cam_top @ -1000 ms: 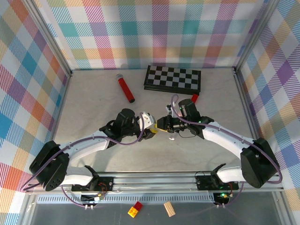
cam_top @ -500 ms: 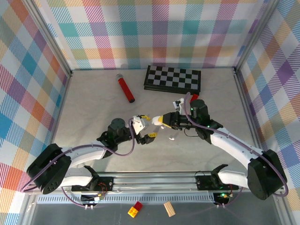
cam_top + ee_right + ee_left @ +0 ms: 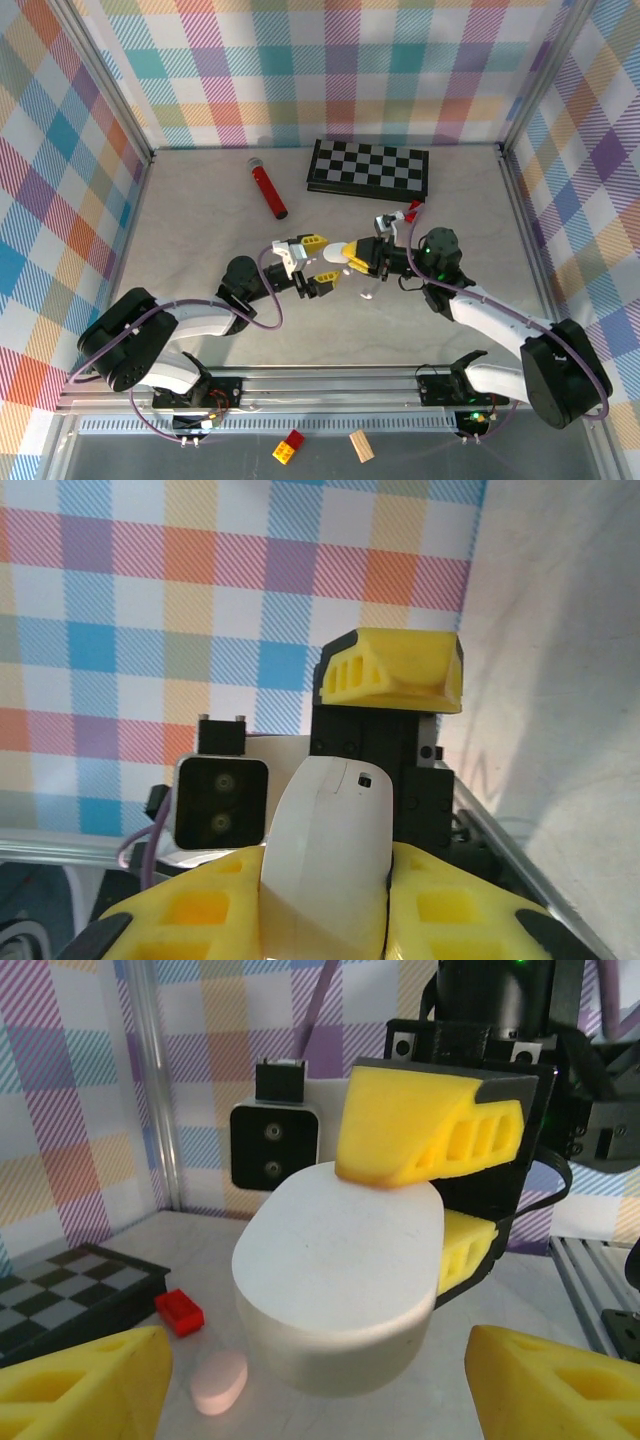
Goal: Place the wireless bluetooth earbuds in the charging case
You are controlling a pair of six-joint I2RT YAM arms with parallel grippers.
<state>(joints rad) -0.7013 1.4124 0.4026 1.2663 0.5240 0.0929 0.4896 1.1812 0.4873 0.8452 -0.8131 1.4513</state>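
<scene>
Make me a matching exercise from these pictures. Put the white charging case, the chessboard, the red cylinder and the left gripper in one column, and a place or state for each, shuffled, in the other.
Column one
1. white charging case
2. chessboard
3. red cylinder
4. left gripper

Column two
A. jaws open, holding nothing
B. lying on the table, left of the chessboard
C. clamped between the jaws of the right gripper
D. at the far edge of the table

Pairs: 1-C, 2-D, 3-B, 4-A
</scene>
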